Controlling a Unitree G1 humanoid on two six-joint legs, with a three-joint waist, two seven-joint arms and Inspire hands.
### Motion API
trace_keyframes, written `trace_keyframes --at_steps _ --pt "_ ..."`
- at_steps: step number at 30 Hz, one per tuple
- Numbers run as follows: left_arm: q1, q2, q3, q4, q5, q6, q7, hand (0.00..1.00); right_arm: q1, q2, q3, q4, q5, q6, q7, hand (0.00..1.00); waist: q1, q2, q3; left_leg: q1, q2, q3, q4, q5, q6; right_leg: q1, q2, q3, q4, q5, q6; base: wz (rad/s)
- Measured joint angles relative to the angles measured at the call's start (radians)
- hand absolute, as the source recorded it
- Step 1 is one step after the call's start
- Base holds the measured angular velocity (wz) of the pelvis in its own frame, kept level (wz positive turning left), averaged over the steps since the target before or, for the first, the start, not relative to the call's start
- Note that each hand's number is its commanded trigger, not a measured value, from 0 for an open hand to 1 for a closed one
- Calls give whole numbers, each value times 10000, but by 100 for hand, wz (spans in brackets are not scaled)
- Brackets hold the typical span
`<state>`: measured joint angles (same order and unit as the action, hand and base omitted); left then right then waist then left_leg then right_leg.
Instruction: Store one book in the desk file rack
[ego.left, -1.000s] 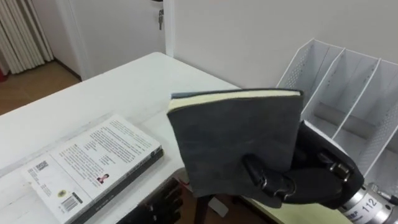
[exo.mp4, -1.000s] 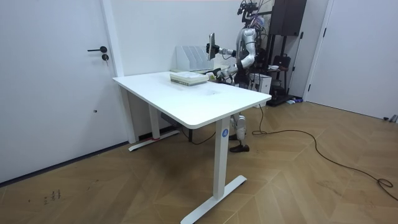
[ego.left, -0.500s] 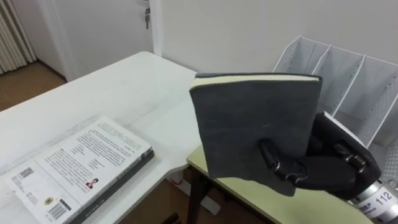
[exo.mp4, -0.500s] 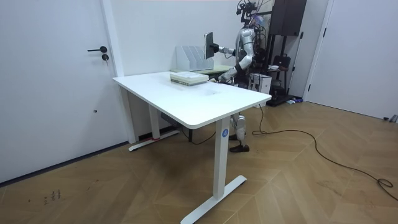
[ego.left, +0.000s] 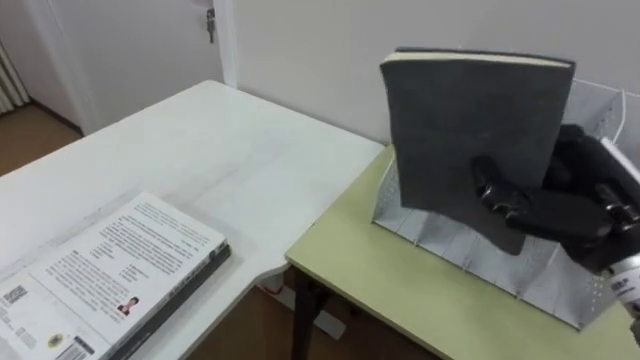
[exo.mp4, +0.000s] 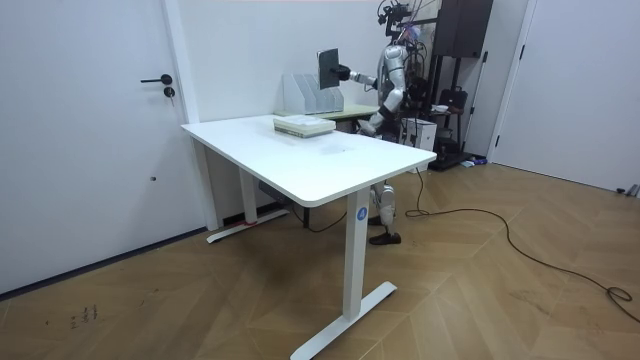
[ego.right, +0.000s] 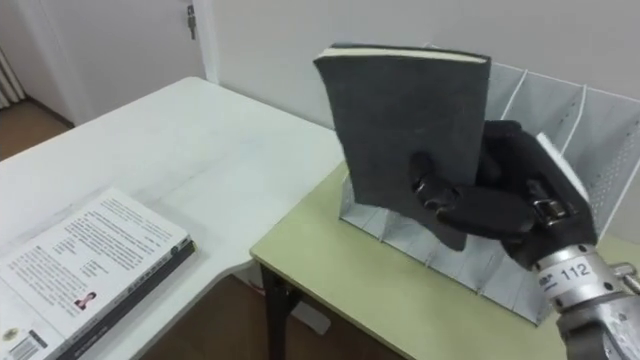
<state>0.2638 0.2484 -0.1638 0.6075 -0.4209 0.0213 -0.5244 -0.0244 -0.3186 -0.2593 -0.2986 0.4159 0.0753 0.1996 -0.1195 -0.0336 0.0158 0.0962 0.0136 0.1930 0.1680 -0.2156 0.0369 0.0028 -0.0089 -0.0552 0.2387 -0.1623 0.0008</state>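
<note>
The robot is standing behind a white table (ego.left: 230, 150) and a lower green desk (ego.left: 390, 290) carrying the rack (ego.left: 450, 250). Its right hand (ego.left: 575, 210) is gripping a dark book (ego.left: 465, 130) upright, just above the rack's slots. Another book (ego.left: 110, 270) is lying on the table. The left hand (exo.mp4: 372, 121) is hanging low; its state cannot be told.

The file rack (ego.right: 610, 140) stands close against the wall (ego.right: 300, 40), the green desk (ego.right: 340, 260) open before it
</note>
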Motion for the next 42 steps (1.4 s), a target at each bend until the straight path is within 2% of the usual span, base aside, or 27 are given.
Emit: trace_keyframes --at_steps 4,8,10,15,23,31,35,42 --pt "-142 -214 -38 1003 12 -229 485 0 -570 13 44 -3 -319 -176 -1267 100 129 75 -43 14 -14 -3 -8 -1 -1 8 4 -24 -3 8 -12 -1" --pt "19 -235 24 1731 12 -256 923 0 -954 12 34 -4 -314 -351 -2505 100 171 159 -99 34 -62 -3 -13 0 -1 18 11 -31 -7 8 -13 0" --pt "107 -291 128 2246 18 -424 1161 0 -1113 12 14 -4 -391 -379 -3174 100 178 158 -99 27 -63 -13 -14 1 -2 18 11 -51 -7 8 -13 0" --pt "136 -326 257 3011 232 -506 1519 0 -1185 9 20 -6 -697 -532 -4333 100 183 81 -76 5 -65 -49 -35 0 -3 23 0 -146 -23 7 -12 0" --pt "165 -315 342 3399 431 -592 1710 0 -1340 10 22 -95 -1472 -533 -5936 100 243 37 -101 -63 -83 -65 -54 0 -3 23 -18 -303 -68 7 -12 1" --pt "83 -416 334 3780 413 -650 2063 0 -1776 11 17 -95 -1457 -627 -7343 100 270 126 -171 20 -70 -73 -50 1 -2 196 -21 -425 -189 8 -12 3" --pt "21 -444 337 3850 414 -653 2194 0 -1818 11 14 -94 -1462 -815 -8013 100 431 135 -180 41 -73 -70 -26 1 -2 200 -38 -545 -201 9 -14 0" --pt "14 -525 343 3878 414 -739 2387 0 -1816 11 31 31 -1462 -1270 -8437 100 485 196 -130 20 -72 -65 -70 0 -3 199 -39 -555 -196 21 -33 0"
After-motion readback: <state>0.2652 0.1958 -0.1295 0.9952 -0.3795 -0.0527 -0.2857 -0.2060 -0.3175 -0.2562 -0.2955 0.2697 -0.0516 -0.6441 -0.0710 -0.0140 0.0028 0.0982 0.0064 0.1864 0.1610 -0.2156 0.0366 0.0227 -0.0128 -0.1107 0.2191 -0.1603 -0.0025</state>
